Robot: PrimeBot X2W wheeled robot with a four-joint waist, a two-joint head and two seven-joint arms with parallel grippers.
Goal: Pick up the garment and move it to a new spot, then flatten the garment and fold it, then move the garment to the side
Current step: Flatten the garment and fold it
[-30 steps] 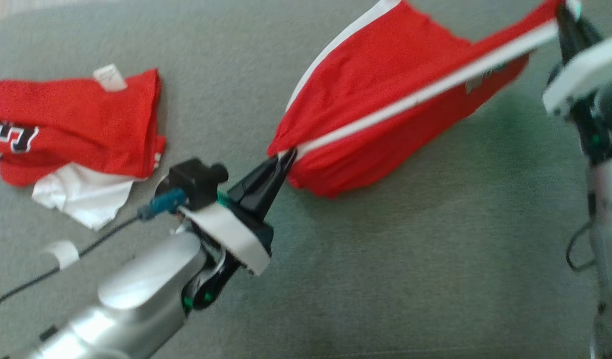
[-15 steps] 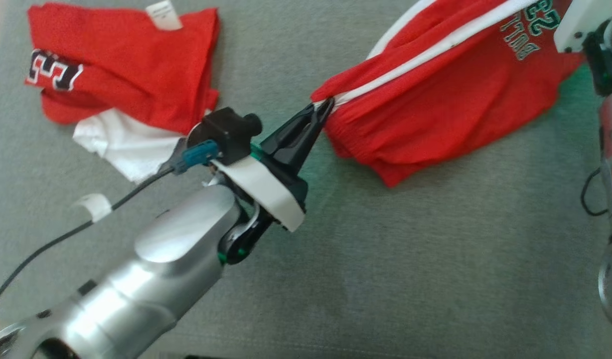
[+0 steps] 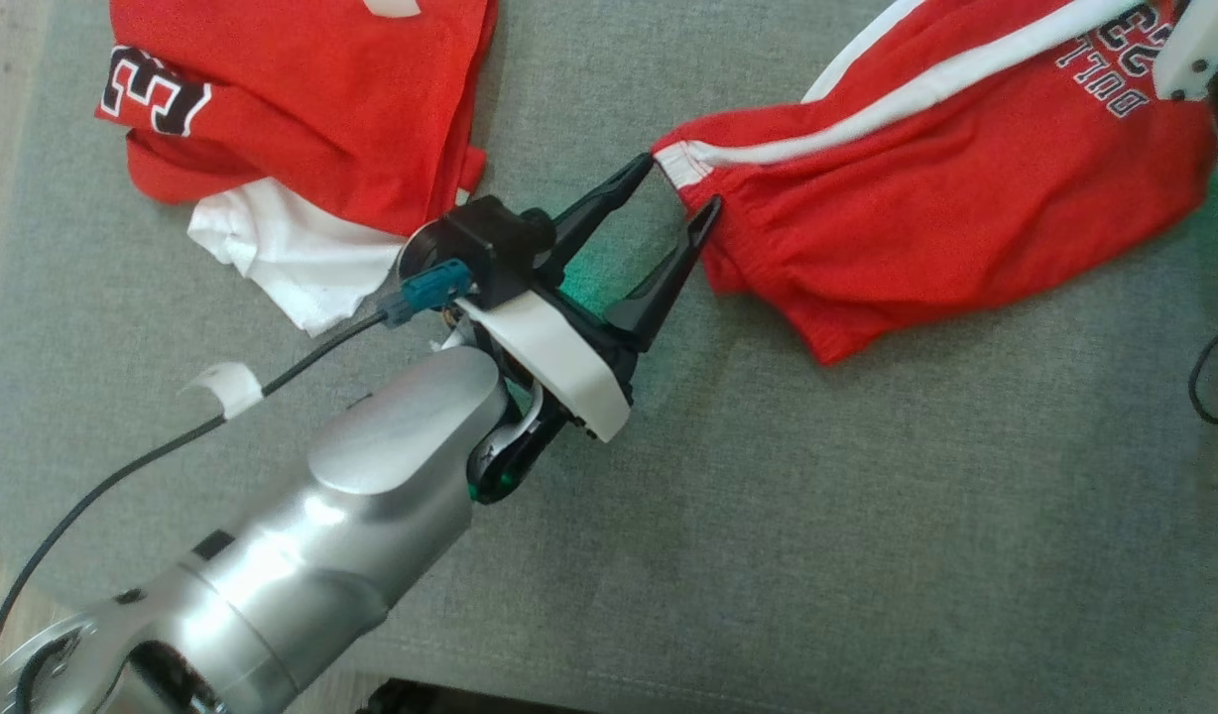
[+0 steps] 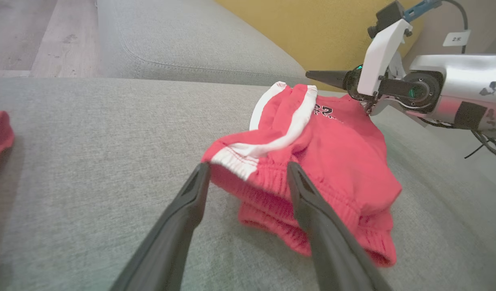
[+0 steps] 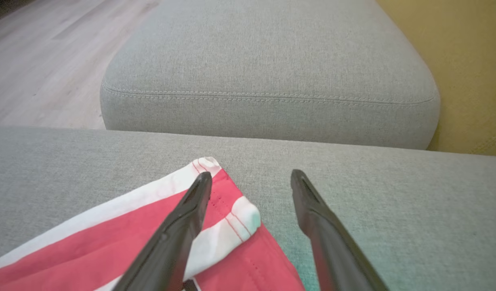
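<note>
Setting down shorts [image 3: 946, 188] at new spot on sofa [image 3: 768, 496]; flattening due next.
Left end effector [image 3: 680, 182] spread wide, straddling the waistband corner without pinching it; right end effector [image 5: 251, 173] likewise spread, low over a white-striped hem corner, gripping nothing. Shorts bunched and rumpled on the right side of sofa, well apart from red jersey [image 3: 302, 109] on the left. Judged as end of the move step, shorts down and free. Next: grip opposite corners, pull taut and smooth out wrinkles before any fold; take care not to drag the elastic waistband into a tighter heap, nor to catch the jersey.
</note>
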